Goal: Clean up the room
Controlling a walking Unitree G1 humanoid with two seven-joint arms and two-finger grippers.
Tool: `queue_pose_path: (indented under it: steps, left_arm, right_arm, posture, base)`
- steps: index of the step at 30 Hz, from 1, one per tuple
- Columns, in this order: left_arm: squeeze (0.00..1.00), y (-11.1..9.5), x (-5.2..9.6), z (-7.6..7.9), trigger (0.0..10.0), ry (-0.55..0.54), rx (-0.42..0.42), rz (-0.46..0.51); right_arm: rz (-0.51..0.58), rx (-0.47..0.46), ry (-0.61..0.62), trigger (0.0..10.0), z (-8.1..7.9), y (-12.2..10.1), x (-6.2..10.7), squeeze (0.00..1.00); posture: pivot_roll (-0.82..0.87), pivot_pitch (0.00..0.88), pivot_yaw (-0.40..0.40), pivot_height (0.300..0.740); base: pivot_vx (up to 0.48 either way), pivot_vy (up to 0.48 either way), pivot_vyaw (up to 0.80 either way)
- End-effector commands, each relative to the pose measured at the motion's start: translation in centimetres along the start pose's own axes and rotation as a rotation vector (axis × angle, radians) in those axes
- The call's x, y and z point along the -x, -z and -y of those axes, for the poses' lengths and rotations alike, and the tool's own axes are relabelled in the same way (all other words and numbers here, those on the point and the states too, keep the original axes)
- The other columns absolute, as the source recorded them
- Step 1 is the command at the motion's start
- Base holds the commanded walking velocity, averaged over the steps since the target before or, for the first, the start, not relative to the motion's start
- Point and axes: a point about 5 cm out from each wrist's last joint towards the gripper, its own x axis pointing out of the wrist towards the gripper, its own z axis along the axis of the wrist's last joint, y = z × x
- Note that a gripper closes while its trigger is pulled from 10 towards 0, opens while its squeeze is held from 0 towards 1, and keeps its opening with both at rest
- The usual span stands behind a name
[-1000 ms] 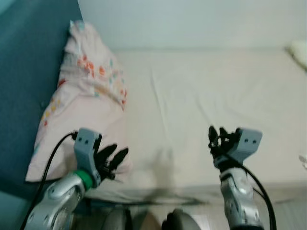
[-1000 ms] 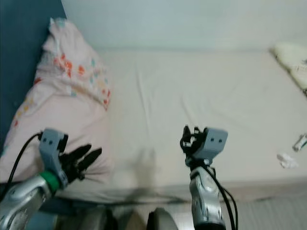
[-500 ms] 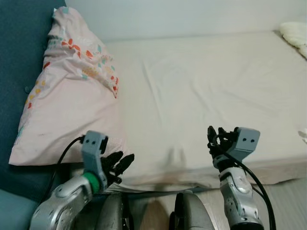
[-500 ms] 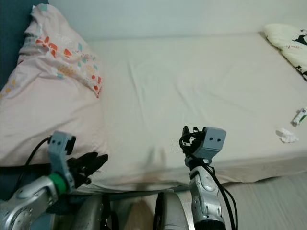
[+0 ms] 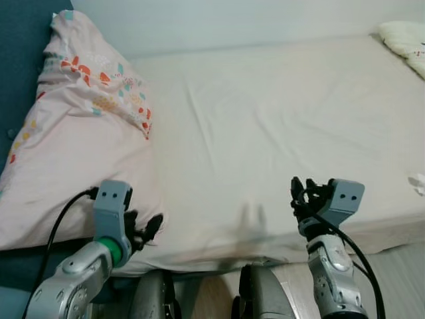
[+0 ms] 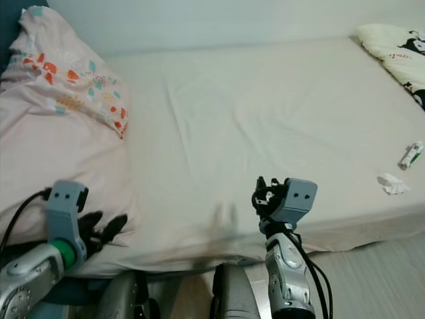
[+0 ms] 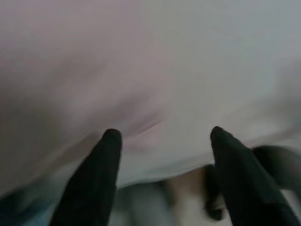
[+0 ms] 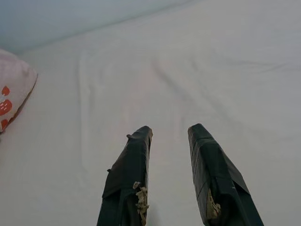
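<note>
There is litter on the bed: a crumpled tissue [image 6: 393,184] and a small tube-like item [image 6: 410,155] lie apart on the mattress [image 6: 265,119] at its right edge, near a cream blanket [image 6: 392,46]. A pink patterned pillow [image 6: 53,133] leans at the left end. The right gripper [image 8: 169,136] hovers over bare sheet, fingers parted and holding nothing, well short of the litter. The left gripper [image 7: 162,136] is close to the pillow's lower corner, fingers spread, gripping nothing. This looks like the left gripper moving in on the pillow; next, it likely needs to take hold of the lower corner
</note>
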Motion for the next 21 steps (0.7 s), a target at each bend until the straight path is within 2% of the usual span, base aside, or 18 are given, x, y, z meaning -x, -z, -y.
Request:
queue_pose_path:
  steps: [1, 2, 3, 5, 6, 8, 12, 13, 17, 18, 19, 20, 21]
  left_arm:
    - [1.00, 1.9, -0.1, -1.5, 10.0, -0.121, 0.023, -0.104]
    - [1.00, 2.8, -0.6, -1.9, 10.0, -0.175, 0.070, -0.162]
    - [1.00, 2.8, -0.6, -1.9, 10.0, -0.175, 0.070, -0.162]
    - [1.00, 3.4, -1.1, -1.5, 10.0, -0.179, 0.150, -0.226]
    - [1.00, 3.4, -1.1, -1.5, 10.0, -0.179, 0.150, -0.226]
    - [1.00, 3.2, -1.6, -1.0, 10.0, -0.188, 0.206, -0.231]
    - [1.00, 2.1, -3.3, 0.4, 10.0, -0.196, 0.339, -0.160]
    - [1.00, 1.8, -3.7, 1.0, 10.0, -0.165, 0.371, -0.138]
    - [1.00, 1.2, -4.3, 1.9, 10.0, -0.100, 0.410, -0.098]
    - [1.00, 0.2, -4.8, 2.1, 10.0, -0.086, 0.402, -0.021]
    - [1.00, 0.2, -4.8, 2.1, 10.0, -0.086, 0.402, -0.021]
    - [0.78, 0.0, -4.9, 2.1, 10.0, -0.088, 0.398, -0.003]
    - [0.78, 0.0, -4.9, 2.1, 10.0, -0.088, 0.398, -0.003]
  right_arm:
    - [-0.027, -0.008, -0.005, 10.0, -0.2, 0.6, 0.1, 0.00]
    - [-0.025, -0.008, -0.012, 10.0, -0.4, 0.5, 0.0, 0.00]
    - [-0.025, -0.008, -0.012, 10.0, -0.4, 0.5, 0.0, 0.00]
    - [-0.022, -0.004, -0.016, 10.0, -0.3, 0.3, 0.0, 0.00]
    - [-0.022, -0.004, -0.016, 10.0, -0.3, 0.3, 0.0, 0.00]
    - [-0.031, 0.003, -0.012, 10.0, 0.1, 0.4, 0.4, 0.00]
    - [-0.038, 0.006, -0.011, 10.0, 0.2, 0.6, 0.7, 0.00]
    - [-0.038, 0.005, -0.013, 10.0, 0.1, 0.6, 0.7, 0.00]
    - [-0.037, 0.003, -0.017, 10.0, -0.1, 0.5, 0.6, 0.00]
    - [-0.040, 0.004, -0.025, 10.0, -0.2, 0.5, 0.6, 0.00]
    - [-0.040, 0.004, -0.025, 10.0, -0.2, 0.5, 0.6, 0.00]
    - [-0.042, 0.005, -0.027, 10.0, -0.3, 0.5, 0.6, 0.00]
    - [-0.042, 0.005, -0.027, 10.0, -0.3, 0.5, 0.6, 0.00]
  posture:
    - [0.01, 0.172, 0.062, 0.626]
    - [0.00, 0.174, 0.057, 0.626]
    - [0.00, 0.174, 0.057, 0.626]
    - [-0.01, 0.182, 0.050, 0.626]
    - [-0.01, 0.182, 0.050, 0.626]
    - [-0.01, 0.188, 0.048, 0.626]
    - [-0.01, 0.192, 0.047, 0.626]
    - [-0.02, 0.195, 0.044, 0.626]
    - [-0.03, 0.200, 0.036, 0.626]
    - [-0.03, 0.203, 0.031, 0.626]
    - [-0.03, 0.203, 0.031, 0.626]
    - [-0.03, 0.203, 0.031, 0.626]
    - [-0.03, 0.203, 0.031, 0.626]
  base:
    - [0.000, 0.000, 0.00]
    - [0.000, 0.000, 0.00]
    - [0.000, 0.000, 0.00]
    - [0.000, 0.000, 0.00]
    - [0.000, 0.000, 0.00]
    - [0.000, 0.000, 0.00]
    - [0.000, 0.000, 0.00]
    - [0.000, 0.000, 0.00]
    - [0.000, 0.000, 0.00]
    - [0.000, 0.000, 0.00]
    - [0.000, 0.000, 0.00]
    - [0.000, 0.000, 0.00]
    - [0.000, 0.000, 0.00]
